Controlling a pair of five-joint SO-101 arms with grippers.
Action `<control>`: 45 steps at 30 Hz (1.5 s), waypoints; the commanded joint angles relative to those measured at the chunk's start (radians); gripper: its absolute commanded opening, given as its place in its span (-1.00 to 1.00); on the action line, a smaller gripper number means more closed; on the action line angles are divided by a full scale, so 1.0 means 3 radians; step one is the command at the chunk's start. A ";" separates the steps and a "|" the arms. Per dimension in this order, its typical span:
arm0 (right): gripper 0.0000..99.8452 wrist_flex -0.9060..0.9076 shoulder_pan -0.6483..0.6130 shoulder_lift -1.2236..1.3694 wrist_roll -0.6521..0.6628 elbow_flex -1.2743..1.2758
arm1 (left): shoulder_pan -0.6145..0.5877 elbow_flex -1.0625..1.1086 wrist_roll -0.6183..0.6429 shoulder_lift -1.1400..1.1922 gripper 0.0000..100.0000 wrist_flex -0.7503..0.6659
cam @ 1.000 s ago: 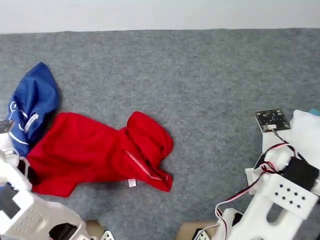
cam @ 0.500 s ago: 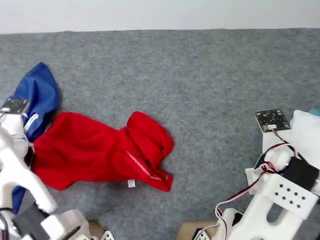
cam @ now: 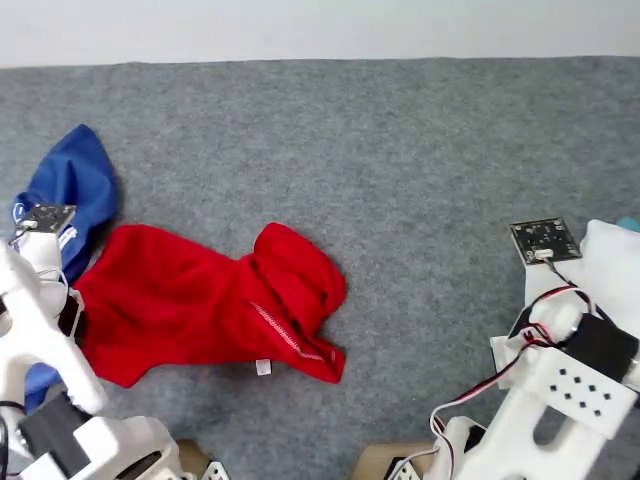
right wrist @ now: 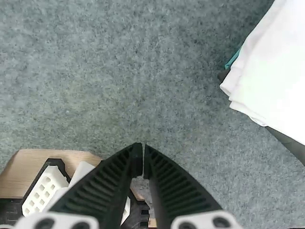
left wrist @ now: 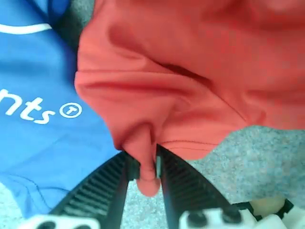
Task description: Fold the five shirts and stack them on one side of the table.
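Grey felt table cover (cam: 420,150) below a pale wall (cam: 320,30)

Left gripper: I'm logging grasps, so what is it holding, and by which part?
The left gripper pinches the red shirt by a bunched fold at its edge.

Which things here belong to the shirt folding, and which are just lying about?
Job:
- red shirt, pinched in the left gripper
- blue shirt
- white folded cloth, teal cloth at its edge; likely the stack
- right gripper, jaws shut, empty

Lying about:
- grey mat
- wooden board by the arm bases
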 commanded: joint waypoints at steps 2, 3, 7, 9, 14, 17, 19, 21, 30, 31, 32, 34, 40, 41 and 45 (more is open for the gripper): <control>-0.97 0.0136 -0.0049 -0.0069 0.0015 -0.0015 | 0.0015 -0.0038 -0.0026 -0.0015 -0.99 -0.0036; -0.97 0.0136 -0.0049 -0.0069 0.0015 -0.0020 | 0.0010 -0.0038 -0.0026 -0.0015 -0.99 -0.0031; -0.98 0.0130 -0.0156 -0.0064 0.0010 -0.0128 | -0.0072 -0.0084 -0.0026 -0.0031 -0.99 0.0010; -0.98 0.0130 -0.0391 -0.0043 0.0005 -0.0230 | -0.0184 -0.0156 -0.0020 -0.0092 -0.99 0.0031; -0.97 0.0110 -0.1297 0.0151 -0.0281 -0.0297 | -0.0425 -0.0269 0.0123 -0.0261 -0.99 0.0010; -0.97 0.0023 -0.1987 0.0601 -0.0604 -0.0425 | -0.0440 -0.0253 0.0123 -0.0312 -0.99 0.0036; -0.97 0.0008 -0.2422 0.0933 -0.0747 -0.0680 | -0.0440 -0.0253 0.0189 -0.0322 -0.99 0.0036; -0.97 -0.0018 -0.2754 0.1286 -0.0813 -0.1008 | -0.0440 -0.0263 0.0210 -0.0322 -0.99 0.0036; -0.57 0.0033 -0.3460 0.2810 -0.1130 -0.2373 | -0.0440 -0.0253 0.0210 -0.0317 -0.99 0.0031; -0.57 0.0059 -0.3552 0.2913 -0.1130 -0.2481 | -0.0440 -0.0253 0.0210 -0.0317 -0.99 0.0026; -0.57 0.0084 -0.3654 0.3005 -0.1130 -0.2583 | -0.0440 -0.0253 0.0210 -0.0317 -0.99 0.0026; -0.57 0.0115 -0.3844 0.3148 -0.1151 -0.2731 | -0.0440 -0.0253 0.0215 -0.0317 -0.99 0.0026; -0.57 0.0125 -0.4299 0.3276 -0.1309 -0.2736 | -0.0440 -0.0253 0.0302 -0.0317 -0.99 0.0015; -0.57 0.0125 -0.4350 0.3276 -0.1309 -0.2706 | -0.0440 -0.0253 0.0307 -0.0312 -0.99 0.0015; -0.57 0.0125 -0.4554 0.3245 -0.1314 -0.2465 | -0.0440 -0.0248 0.0312 -0.0297 -0.99 0.0015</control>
